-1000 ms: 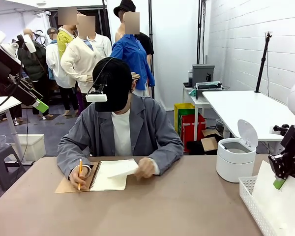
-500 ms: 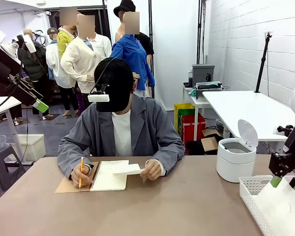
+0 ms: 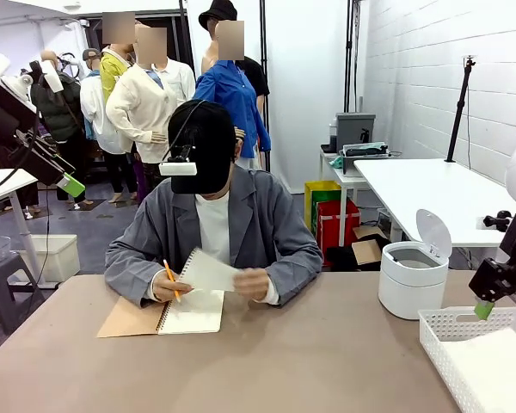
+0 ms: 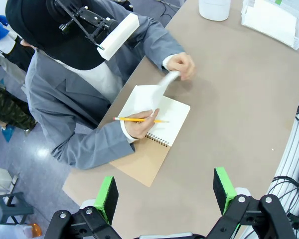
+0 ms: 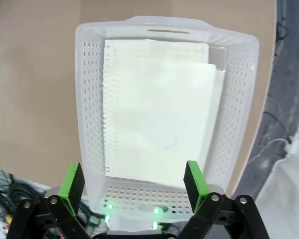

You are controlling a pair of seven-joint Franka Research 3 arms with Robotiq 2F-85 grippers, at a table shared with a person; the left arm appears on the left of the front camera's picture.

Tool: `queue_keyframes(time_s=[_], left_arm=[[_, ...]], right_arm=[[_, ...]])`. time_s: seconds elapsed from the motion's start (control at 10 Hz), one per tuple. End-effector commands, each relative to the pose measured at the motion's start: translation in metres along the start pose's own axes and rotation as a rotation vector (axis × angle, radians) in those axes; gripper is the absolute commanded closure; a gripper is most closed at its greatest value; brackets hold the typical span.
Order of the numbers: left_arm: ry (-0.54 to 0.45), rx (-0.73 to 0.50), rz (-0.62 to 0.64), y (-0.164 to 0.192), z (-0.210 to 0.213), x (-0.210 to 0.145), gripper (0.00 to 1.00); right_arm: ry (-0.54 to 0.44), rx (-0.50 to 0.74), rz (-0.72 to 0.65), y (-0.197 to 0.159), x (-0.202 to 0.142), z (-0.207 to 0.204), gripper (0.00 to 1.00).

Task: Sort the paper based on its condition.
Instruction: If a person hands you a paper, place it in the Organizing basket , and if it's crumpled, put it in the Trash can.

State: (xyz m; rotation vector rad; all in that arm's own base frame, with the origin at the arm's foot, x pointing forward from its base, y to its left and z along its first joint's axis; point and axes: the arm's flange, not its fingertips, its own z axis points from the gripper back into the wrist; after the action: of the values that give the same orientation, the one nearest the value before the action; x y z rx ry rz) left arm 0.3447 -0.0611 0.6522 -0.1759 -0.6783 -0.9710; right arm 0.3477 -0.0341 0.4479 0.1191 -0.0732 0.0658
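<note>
**Next sheet may crease or land in the wrong place**

The right gripper (image 5: 133, 179) hangs open, nothing between its pads, over the basket (image 5: 84, 99) at the table's near right corner. Smooth sheets (image 5: 154, 114) lie flat inside it, the top one slightly askew. The left gripper (image 4: 165, 191) is likewise open and empty, high beyond the table's left edge. At the far edge a person's hand (image 4: 182, 64) holds a bent sheet (image 4: 147, 97) up from the notebook (image 4: 177, 119). The other hand rests a pencil (image 4: 139, 119) on the page.

Whether that sheet is free of the binding cannot be told, so a pull too soon could tear it. A pinch near one edge may fold thin paper or let it slip, and a smooth sheet would then read as crumpled. A reach across the table risks meeting the hand or pencil. The bin (image 3: 411, 275), lid up, stands just beside the basket, so a loose drop could fall into the wrong one.
</note>
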Motion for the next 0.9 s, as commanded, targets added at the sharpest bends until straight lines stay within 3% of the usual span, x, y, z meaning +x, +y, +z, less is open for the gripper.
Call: queue_keyframes(time_s=[0.0, 0.5, 0.8], left_arm=[[-0.001, -0.002, 0.001, 0.000, 0.000, -0.001, 0.00], [-0.001, -0.002, 0.001, 0.000, 0.000, -0.001, 0.00], [-0.001, -0.002, 0.001, 0.000, 0.000, -0.001, 0.00]], right_arm=[[-0.021, -0.068, 0.121, 0.009, -0.018, 0.002, 0.00], [-0.030, -0.041, 0.246, 0.033, -0.007, 0.040, 0.00], [0.043, 0.021, 0.302, 0.046, -0.004, 0.055, 0.00]])
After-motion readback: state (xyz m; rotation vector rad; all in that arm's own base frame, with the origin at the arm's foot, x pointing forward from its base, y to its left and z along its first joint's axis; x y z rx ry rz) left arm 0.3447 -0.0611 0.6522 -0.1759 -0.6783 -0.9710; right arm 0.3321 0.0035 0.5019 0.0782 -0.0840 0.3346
